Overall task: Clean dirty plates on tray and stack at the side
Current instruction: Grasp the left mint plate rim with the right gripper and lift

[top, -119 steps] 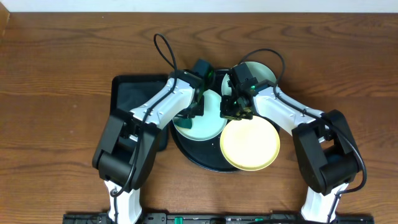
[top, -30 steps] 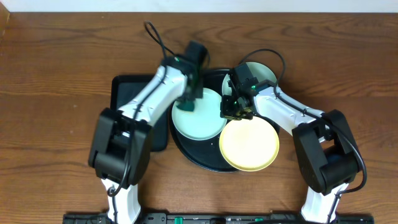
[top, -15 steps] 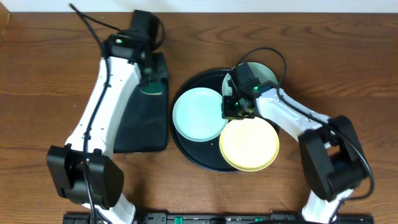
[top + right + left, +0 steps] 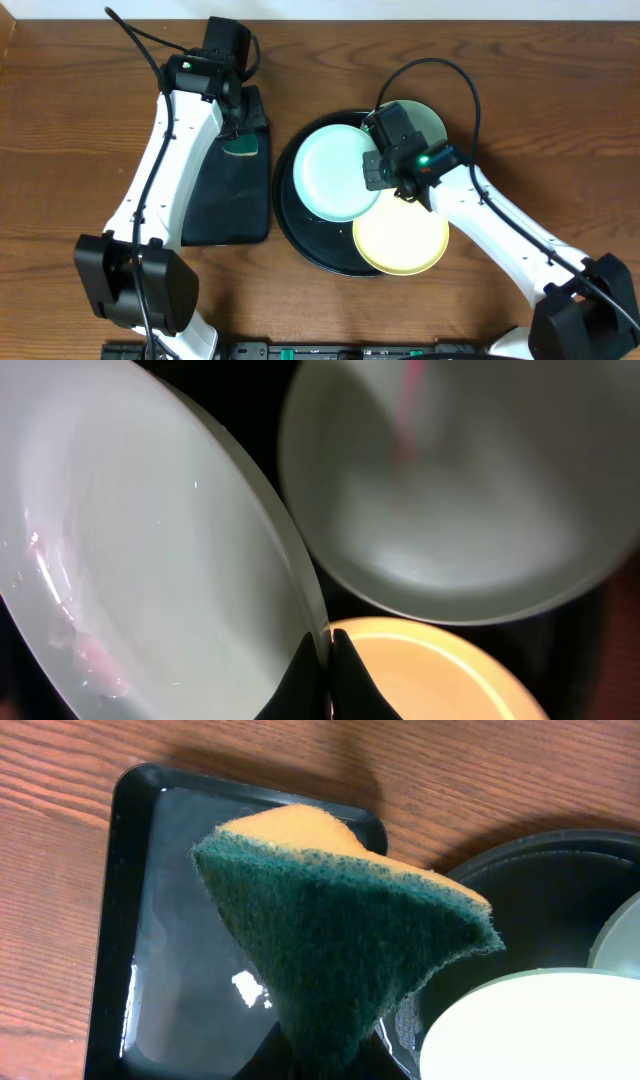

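Observation:
The round black tray [image 4: 300, 235] holds two plates, with a third lifted above it. My right gripper [image 4: 377, 172] is shut on the right rim of a mint plate [image 4: 335, 172] and holds it lifted and tilted; the wrist view shows the rim pinched between the fingers [image 4: 325, 660], with pink smears on the plate [image 4: 130, 560]. A second mint plate [image 4: 430, 118] lies at the tray's back right, also in the right wrist view [image 4: 460, 490]. The yellow plate [image 4: 400, 238] lies at the front right. My left gripper [image 4: 240, 135] is shut on a green and orange sponge [image 4: 330, 940] above the rectangular tray.
A smaller black rectangular tray [image 4: 225, 205] lies left of the round tray, its glossy floor in the left wrist view [image 4: 170, 920]. Brown wooden table [image 4: 80, 150] all around. Cables loop over both arms.
My right gripper has lifted and tilted the mint plate, moving it up and to the right. The left arm with the sponge stays over the rectangular tray, where it had swung from the plate.

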Motion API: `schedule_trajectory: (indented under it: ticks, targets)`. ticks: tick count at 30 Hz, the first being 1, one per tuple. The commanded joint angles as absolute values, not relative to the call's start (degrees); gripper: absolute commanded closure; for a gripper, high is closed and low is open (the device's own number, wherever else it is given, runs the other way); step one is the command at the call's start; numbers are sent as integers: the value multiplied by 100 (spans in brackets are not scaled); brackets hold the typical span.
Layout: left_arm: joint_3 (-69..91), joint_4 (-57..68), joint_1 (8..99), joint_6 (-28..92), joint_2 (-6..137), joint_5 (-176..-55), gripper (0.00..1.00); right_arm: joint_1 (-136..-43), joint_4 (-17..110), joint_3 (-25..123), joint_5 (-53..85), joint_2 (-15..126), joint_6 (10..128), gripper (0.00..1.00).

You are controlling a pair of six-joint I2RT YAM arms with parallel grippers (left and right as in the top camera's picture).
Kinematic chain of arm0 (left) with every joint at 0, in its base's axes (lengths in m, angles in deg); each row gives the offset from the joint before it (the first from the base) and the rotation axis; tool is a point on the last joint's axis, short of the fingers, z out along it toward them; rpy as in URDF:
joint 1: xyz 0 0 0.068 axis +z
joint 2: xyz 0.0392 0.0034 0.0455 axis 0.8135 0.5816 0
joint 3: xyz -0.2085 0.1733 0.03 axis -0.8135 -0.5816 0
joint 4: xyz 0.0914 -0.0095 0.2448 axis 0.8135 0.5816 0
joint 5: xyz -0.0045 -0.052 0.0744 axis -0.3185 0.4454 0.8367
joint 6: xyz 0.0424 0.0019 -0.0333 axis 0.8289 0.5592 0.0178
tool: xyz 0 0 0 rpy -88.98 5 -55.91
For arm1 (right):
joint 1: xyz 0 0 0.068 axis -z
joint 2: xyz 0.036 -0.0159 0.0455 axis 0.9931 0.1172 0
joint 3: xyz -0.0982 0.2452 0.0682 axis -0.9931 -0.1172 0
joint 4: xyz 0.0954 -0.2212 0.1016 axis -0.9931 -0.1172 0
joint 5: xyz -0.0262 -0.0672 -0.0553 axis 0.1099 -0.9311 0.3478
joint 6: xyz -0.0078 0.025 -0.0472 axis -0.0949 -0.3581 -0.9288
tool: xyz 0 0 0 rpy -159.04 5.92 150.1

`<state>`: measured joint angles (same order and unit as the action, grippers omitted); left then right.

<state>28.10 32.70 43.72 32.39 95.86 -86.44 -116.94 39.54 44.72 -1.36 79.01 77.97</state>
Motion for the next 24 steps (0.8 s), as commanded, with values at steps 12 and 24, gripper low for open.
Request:
schedule_trajectory:
  ticks: [12,24]
  targets:
    - [2893,3305,4376,3311,9549,-8594,93,-12870,4159,4586,-3421,7750,7222,99]
    - [2893,3303,4376,3311,9549,-8592,93,-14048,4782,4629,-6359,7750,6518,99]
